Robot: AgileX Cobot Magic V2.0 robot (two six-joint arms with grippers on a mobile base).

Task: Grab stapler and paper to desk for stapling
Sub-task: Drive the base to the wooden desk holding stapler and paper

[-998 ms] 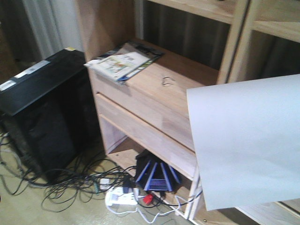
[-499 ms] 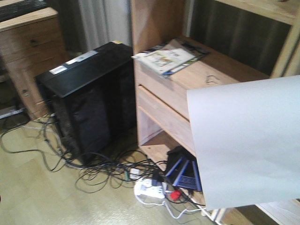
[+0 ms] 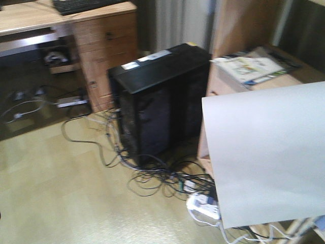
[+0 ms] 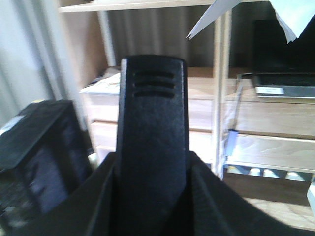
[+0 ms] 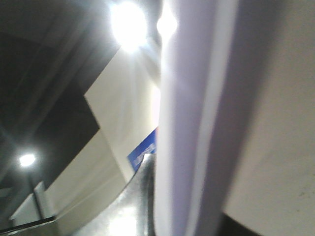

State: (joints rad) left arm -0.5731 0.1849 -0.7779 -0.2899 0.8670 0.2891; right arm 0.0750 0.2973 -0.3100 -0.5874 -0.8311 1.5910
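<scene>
In the left wrist view my left gripper (image 4: 153,164) is shut on the black stapler (image 4: 152,108), which stands up between the fingers with its ridged end on top; no orange patch shows. In the front view the white paper (image 3: 266,152) hangs in the air at the right, its holder hidden behind it. In the right wrist view the paper (image 5: 189,123) runs edge-on, pressed against a shiny finger (image 5: 135,201) of my right gripper (image 5: 160,196). A light wooden desk (image 3: 30,18) shows at the far upper left.
A black computer tower (image 3: 157,101) stands mid-floor with tangled cables (image 3: 152,178) and a white power strip (image 3: 203,206) in front. A wooden shelf unit with magazines (image 3: 251,68) is at the right. A keyboard (image 3: 81,5) lies on the desk. A laptop (image 4: 283,83) sits on a shelf board.
The front view has swung left: shelf unit and tower slid to the right in frame and the desk came into view. The paper keeps its place in the frame.
</scene>
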